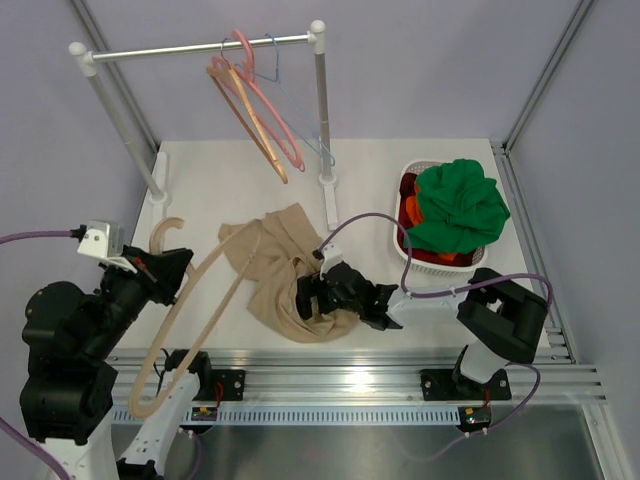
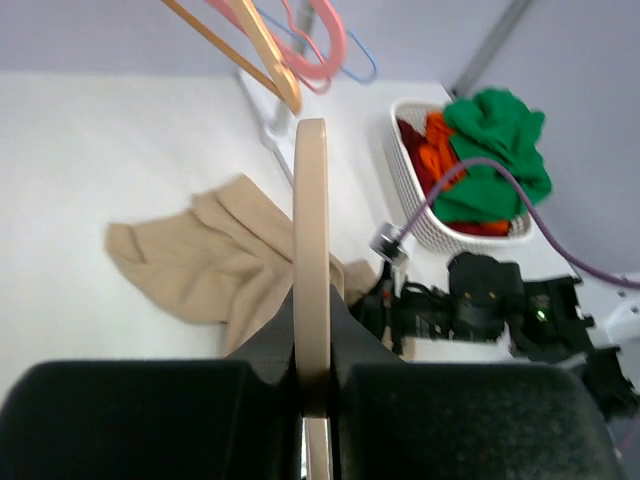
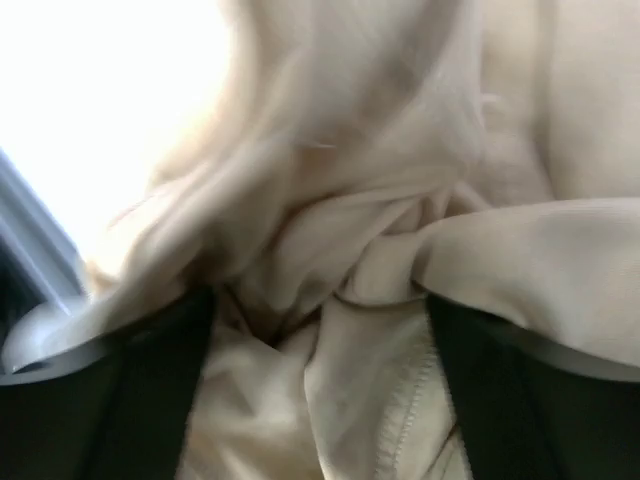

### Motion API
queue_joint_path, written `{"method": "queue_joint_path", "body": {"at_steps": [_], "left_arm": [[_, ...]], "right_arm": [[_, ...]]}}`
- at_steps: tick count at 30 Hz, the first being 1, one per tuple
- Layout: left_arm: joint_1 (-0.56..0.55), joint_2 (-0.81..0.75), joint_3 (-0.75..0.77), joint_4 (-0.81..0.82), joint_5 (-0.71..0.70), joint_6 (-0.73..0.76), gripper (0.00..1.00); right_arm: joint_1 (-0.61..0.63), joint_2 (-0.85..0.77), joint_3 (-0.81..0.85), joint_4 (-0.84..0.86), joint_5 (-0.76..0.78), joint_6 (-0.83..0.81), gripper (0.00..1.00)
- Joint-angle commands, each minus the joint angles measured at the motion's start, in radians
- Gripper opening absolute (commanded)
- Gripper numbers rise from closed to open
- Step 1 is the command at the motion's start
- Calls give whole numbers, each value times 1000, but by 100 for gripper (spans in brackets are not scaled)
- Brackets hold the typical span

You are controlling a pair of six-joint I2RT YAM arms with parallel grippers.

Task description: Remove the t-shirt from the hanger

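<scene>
Left gripper (image 2: 312, 335) grips hanger (image 2: 311, 240); t-shirt (image 1: 275, 270) on white table (image 1: 200, 185).

Left tool (image 2: 312, 345): firm grip; right tool (image 3: 320, 335): open

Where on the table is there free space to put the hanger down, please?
Widest bare table: back left, between the rack foot and the t-shirt. A narrower strip runs between the rack post and the basket. Front right is crowded: right fingers in the t-shirt, cable.
</scene>
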Motion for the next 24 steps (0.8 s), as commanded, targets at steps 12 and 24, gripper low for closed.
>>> {"method": "queue_joint_path", "body": {"at_steps": [12, 24], "left_arm": [[-2, -42, -105, 103, -198, 16, 0], [-2, -61, -168, 165, -224, -1, 0]], "right_arm": [[86, 84, 276, -311, -36, -216, 99], [109, 359, 559, -594, 472, -154, 18]]}}
